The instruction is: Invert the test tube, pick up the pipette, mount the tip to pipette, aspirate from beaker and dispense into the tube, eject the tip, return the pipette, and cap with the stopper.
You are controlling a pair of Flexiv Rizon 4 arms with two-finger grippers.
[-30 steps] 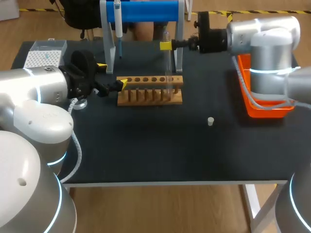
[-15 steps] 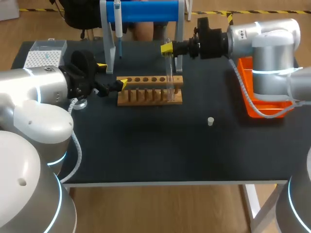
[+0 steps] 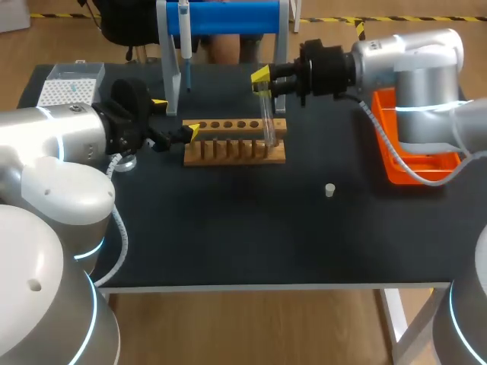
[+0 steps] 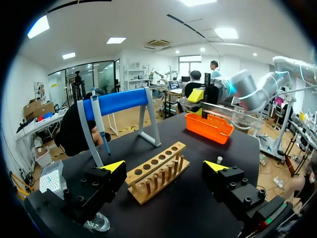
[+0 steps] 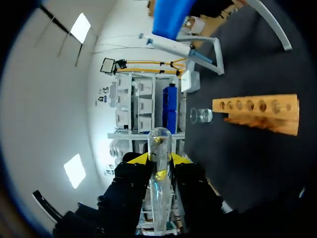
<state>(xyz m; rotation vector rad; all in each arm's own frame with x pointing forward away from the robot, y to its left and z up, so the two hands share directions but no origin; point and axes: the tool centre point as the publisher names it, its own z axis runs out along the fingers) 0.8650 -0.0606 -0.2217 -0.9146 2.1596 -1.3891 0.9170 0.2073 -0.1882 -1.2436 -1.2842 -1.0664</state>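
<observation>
Our right tool point(image 3: 261, 78), clamped on the test tube point(image 3: 267, 118), has begun rotating. The tube now tilts above the wooden rack point(image 3: 234, 141), so inversion seems under way. Our left tool point(image 3: 174, 116) sits wide open beside the rack.

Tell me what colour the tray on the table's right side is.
Orange. The tray shows best in the left wrist view, where only part of its top edge is covered.

head view: the beaker point(image 3: 124, 162), at nine o'clock from the rack point(image 3: 234, 142), is mostly hidden behind the left arm point(image 3: 53, 137). the right arm point(image 3: 415, 61) covers the twelve o'clock end of the orange tray point(image 3: 396, 171). the lower end of the clear test tube point(image 3: 266, 114) blurs into the rack; whether they touch cannot be told. the pipette stand point(image 3: 221, 17) is cut off at twelve o'clock. the stopper point(image 3: 329, 190) is too small for detail.
</observation>
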